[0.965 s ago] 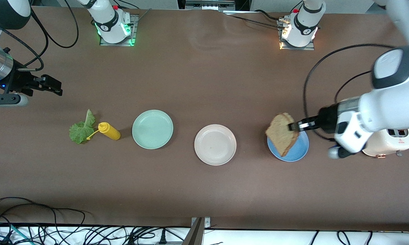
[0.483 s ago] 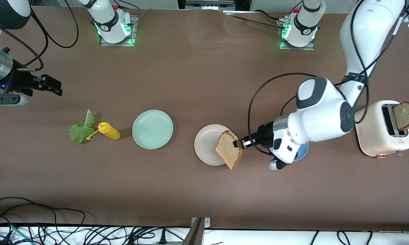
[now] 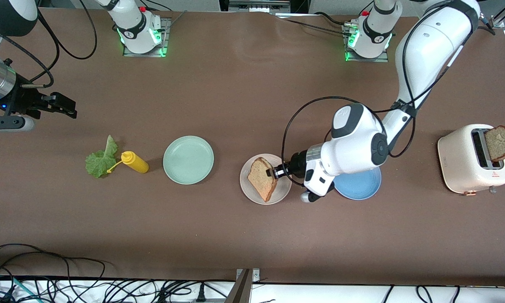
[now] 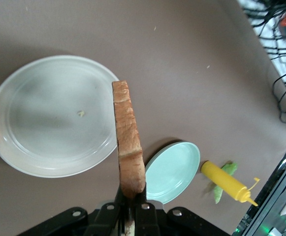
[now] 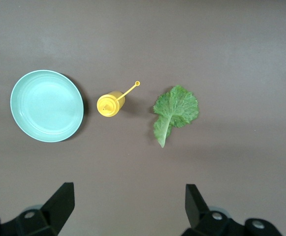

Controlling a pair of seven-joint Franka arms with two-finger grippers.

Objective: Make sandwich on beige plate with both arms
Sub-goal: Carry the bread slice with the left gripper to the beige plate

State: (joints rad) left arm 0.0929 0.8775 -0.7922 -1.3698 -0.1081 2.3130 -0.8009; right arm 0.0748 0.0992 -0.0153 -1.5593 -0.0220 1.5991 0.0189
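Observation:
A brown speckled bread slice (image 3: 262,180) hangs tilted on edge over the beige plate (image 3: 247,187), with my left gripper (image 3: 274,172) shut on its crust. The left wrist view shows the slice (image 4: 128,142) edge-on between the shut fingers (image 4: 143,211), beside the beige plate (image 4: 39,118). A second slice (image 3: 499,142) stands in the cream toaster (image 3: 462,162). The green lettuce leaf (image 3: 100,160) (image 5: 175,110) lies flat toward the right arm's end. My right gripper (image 3: 65,108) (image 5: 130,196) waits open and holds nothing, above bare table near that end.
A yellow mustard bottle (image 3: 135,162) (image 5: 110,103) (image 4: 227,183) lies between the lettuce and a mint green plate (image 3: 188,160) (image 5: 47,105) (image 4: 174,172). A blue plate (image 3: 361,189) sits partly under the left arm. Cables run along the table's front edge.
My left arm has carried the bread slice from over the blue plate to over the beige plate, uncovering the toaster. The right arm has not moved.

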